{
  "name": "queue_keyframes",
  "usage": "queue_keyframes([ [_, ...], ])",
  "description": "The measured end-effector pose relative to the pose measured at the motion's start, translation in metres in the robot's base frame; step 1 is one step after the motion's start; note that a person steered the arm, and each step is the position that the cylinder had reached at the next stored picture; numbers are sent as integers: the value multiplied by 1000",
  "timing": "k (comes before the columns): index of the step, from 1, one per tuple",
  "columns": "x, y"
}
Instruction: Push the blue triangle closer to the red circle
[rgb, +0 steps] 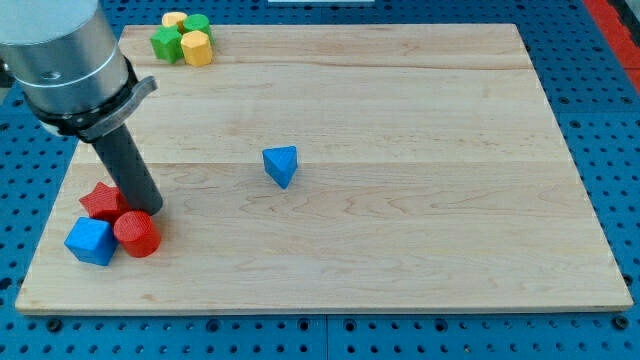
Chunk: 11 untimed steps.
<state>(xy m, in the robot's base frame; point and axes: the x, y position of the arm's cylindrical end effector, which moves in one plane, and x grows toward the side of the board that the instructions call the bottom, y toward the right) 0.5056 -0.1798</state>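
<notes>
- The blue triangle (281, 165) sits alone near the middle of the wooden board (420, 120), well apart from every other block, with open board all around it.
- Starting at the view's left: a blue cube (91, 241) rests near the board's bottom-left corner, touching the red circle (136, 233) on its right side.
- Just above those two is a red star (103, 201), pressed against both, so the three form a tight cluster.
- My tip (148, 210) stands at the cluster's upper right, just beside the red circle and the red star; whether it touches them I cannot tell.
- There is no claw on this arm, only a straight dark rod, so nothing is open, closed or gripped.
- I judge the tip is on the wrong side for the job: it lies between the triangle and the circle, so it would need to go round to the triangle's right and push it leftward and down.
- At the view's top left, a green block (167, 42), a second green block (198, 23) and two yellow blocks (197, 48) (174, 19) huddle at the board's edge, well out of the way.
- Nothing but my own rod stands between triangle and circle.
</notes>
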Motion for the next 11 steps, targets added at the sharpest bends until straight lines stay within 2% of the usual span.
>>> queue_keyframes([
  [2,-6,182],
  [3,-26,237],
  [4,-61,225],
  [8,-61,103],
  [9,-76,71],
  [11,-77,17],
])
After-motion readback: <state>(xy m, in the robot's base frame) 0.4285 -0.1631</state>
